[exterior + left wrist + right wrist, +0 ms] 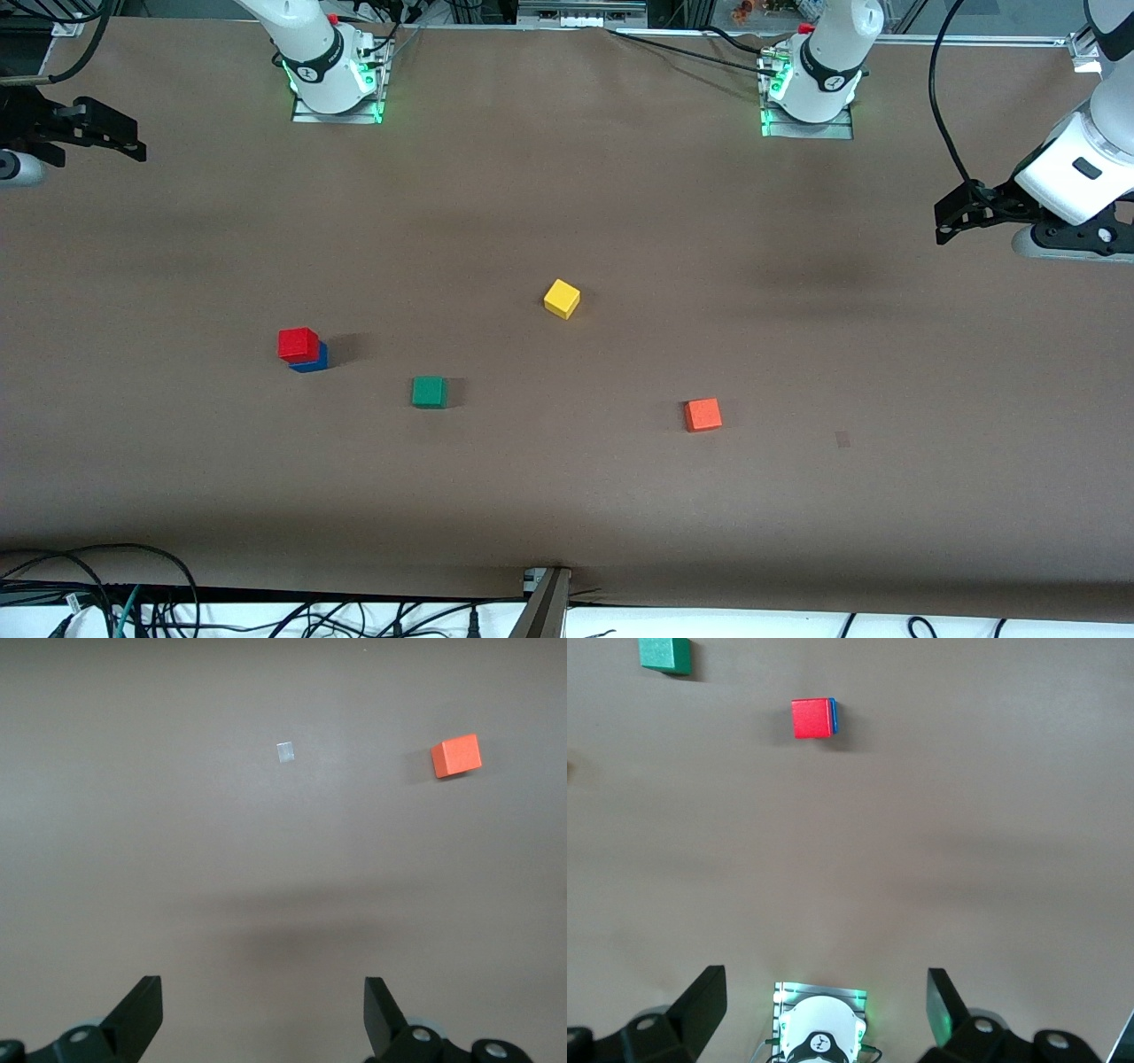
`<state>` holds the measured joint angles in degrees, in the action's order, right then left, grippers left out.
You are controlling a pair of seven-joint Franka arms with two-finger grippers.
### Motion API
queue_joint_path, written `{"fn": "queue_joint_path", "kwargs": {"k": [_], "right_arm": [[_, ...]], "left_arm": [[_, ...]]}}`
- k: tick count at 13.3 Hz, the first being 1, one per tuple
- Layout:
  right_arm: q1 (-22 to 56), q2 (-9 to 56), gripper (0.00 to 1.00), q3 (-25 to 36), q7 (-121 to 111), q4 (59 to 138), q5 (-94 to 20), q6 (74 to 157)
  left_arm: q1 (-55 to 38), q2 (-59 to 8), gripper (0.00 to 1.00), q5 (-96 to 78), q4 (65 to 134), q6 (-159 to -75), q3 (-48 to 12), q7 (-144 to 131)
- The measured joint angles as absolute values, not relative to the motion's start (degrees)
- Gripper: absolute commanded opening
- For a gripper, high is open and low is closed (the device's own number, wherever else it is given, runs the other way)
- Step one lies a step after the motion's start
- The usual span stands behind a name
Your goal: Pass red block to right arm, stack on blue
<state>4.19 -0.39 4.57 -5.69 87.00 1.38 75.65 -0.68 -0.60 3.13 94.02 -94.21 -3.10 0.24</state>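
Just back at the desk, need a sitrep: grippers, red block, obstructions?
Left gripper and right gripper open, empty, parked at table ends. Red block stacked on blue block. Nothing in the way.

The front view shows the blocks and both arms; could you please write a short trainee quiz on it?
1. True or false: the red block sits on the blue block.
2. Which block lies nearest the front camera? A green block B yellow block C orange block
3. Fill in: the left gripper and right gripper are both ____, holding nothing.

Key: 1 true; 2 C; 3 open.
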Motion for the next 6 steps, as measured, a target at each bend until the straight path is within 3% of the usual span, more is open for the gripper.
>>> {"fn": "queue_joint_path", "kwargs": {"k": [6], "right_arm": [[3.69, 0.61, 1.0, 4.6, -5.69, 86.56, 1.61, 75.76]], "left_arm": [[-0.65, -0.6, 1.0, 3.13, 94.02, -93.25, -3.06, 0.24]]}}
